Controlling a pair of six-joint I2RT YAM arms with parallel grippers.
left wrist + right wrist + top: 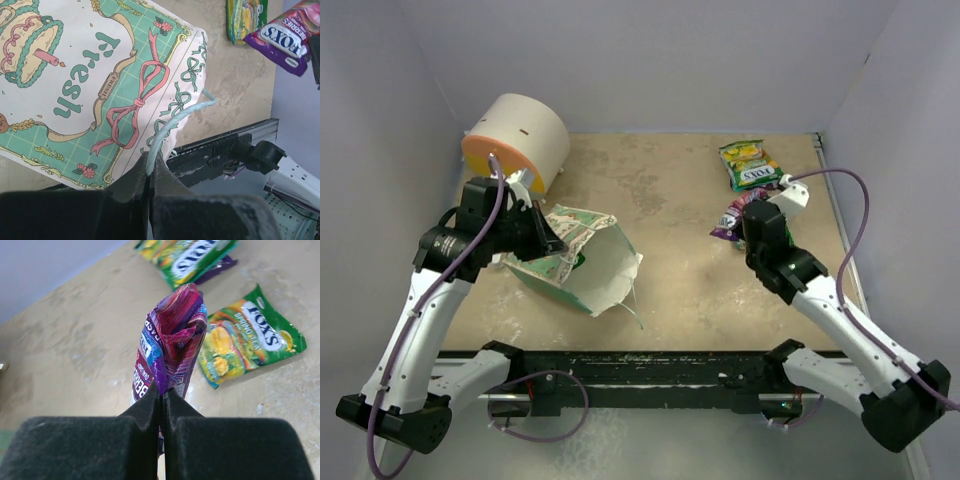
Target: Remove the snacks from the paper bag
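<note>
The paper bag [582,262] lies on its side left of centre, its pale open mouth toward the table's middle and its printed cream-and-green panel [85,85] facing up. My left gripper [551,240] is shut on the bag's thin pale string handle [172,127], pinched right at the fingertips [150,167]. My right gripper [162,392] is shut on a purple snack packet [172,335], held crumpled and upright just above the table at the right [728,220]. A green-yellow FOX'S packet [750,165] lies flat behind it. In the right wrist view a second green-yellow packet [192,257] lies farther back.
A big cream cylinder with an orange face [520,140] lies at the back left, close behind the bag. Grey walls [650,60] enclose the table on three sides. The black rail [640,365] with the arm bases runs along the near edge.
</note>
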